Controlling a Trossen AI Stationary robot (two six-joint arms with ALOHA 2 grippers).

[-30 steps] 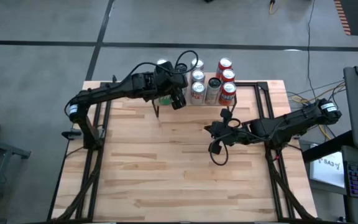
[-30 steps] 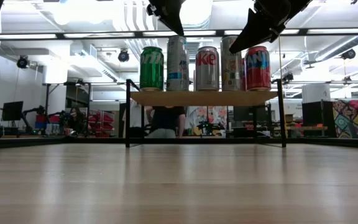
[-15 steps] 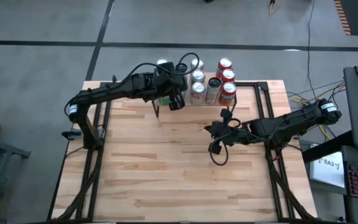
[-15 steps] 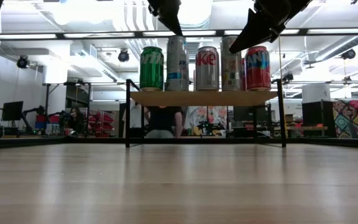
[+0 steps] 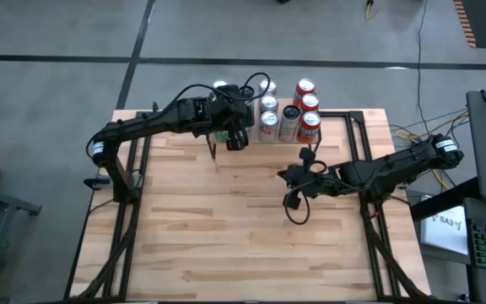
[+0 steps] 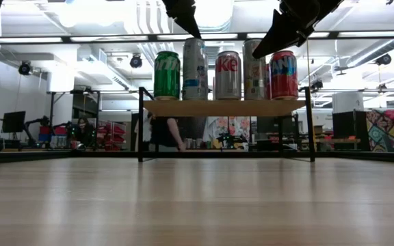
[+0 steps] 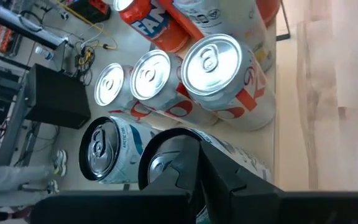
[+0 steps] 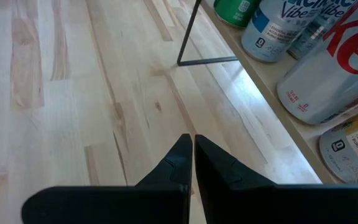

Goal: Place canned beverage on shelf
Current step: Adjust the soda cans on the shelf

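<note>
— So where are your claws, and what are they doing?

— Both are clenched on nothing. My left gripper (image 5: 238, 140) hangs over the shelf's (image 6: 224, 107) left end, above the tall silver can with blue print. In my left wrist view the dark fingers (image 7: 222, 171) meet tip to tip, with that can's top partly hidden under them. My right gripper (image 5: 287, 175) sits over bare tabletop (image 5: 226, 228), around six o'clock from the cans and apart from them; from its wrist the two fingertips (image 8: 182, 152) press together over the wood.

— And the canned beverages?

— All standing upright on the shelf, which sits at twelve o'clock on the table against the far edge. Seen level across the table, the front row runs from the green can through a tall silver can with blue print (image 6: 195, 69), a silver can with red lettering (image 6: 228, 75), another tall silver one (image 6: 254, 69), to a red can (image 6: 284, 75). From above, more silver tops (image 5: 268, 102) and red tops (image 5: 305, 87) stand behind them, packed close, some touching.

— Is either claw touching a can?

— The right one, no. For the left, I cannot tell whether the fingers rest on the blue-printed silver can's lid or hang just above it.

— Anything beyond the table?

— A person (image 6: 164, 133) shows under the shelf board, far back in the room.
</note>
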